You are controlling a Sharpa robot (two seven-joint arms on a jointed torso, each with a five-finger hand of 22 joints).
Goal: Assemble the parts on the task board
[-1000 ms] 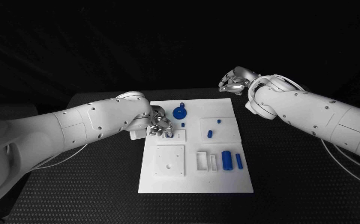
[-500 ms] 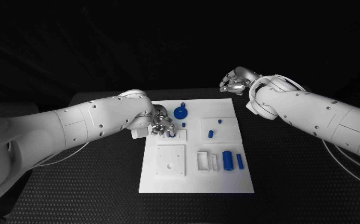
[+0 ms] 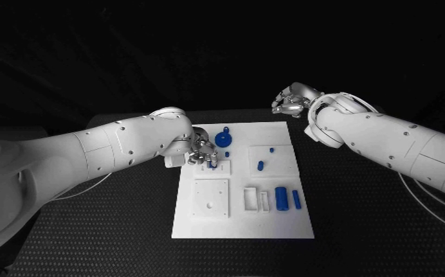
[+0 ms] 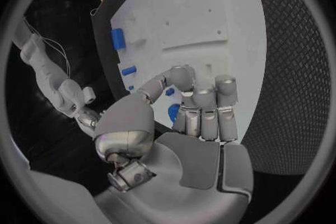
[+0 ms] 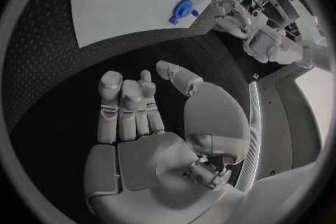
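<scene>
Fingers [image 4: 203,106] of my left hand [image 3: 197,151] were curled down tight over the far left part of the task board [image 3: 241,225], thumb drawn in against them, with a small blue part [image 4: 173,113] showing just beneath the fingertips; I could not tell whether I gripped it or only hovered against it. My right hand [image 3: 291,102] hung over the black worktop [image 3: 111,225] just beyond the board's far right corner, its fingers [image 5: 115,106] curled in loosely side by side, the thumb apart, and nothing in them. The white board lay lengthwise in the middle of the worktop. On its near left sat a raised white block [image 3: 210,198] with small holes, and beside that, to the right, a pair of upright white slots [image 3: 255,198]. Among the loose parts, the round blue disc [image 3: 222,139] lay near the far edge, just right of my left hand. A stout blue cylinder [image 3: 280,195] lay on the near right, with a slimmer blue pin [image 3: 296,199] alongside it, close but apart. A short blue peg [image 3: 260,166] stood in the right middle square, and a tinier blue piece [image 3: 271,150] lay just beyond it.
</scene>
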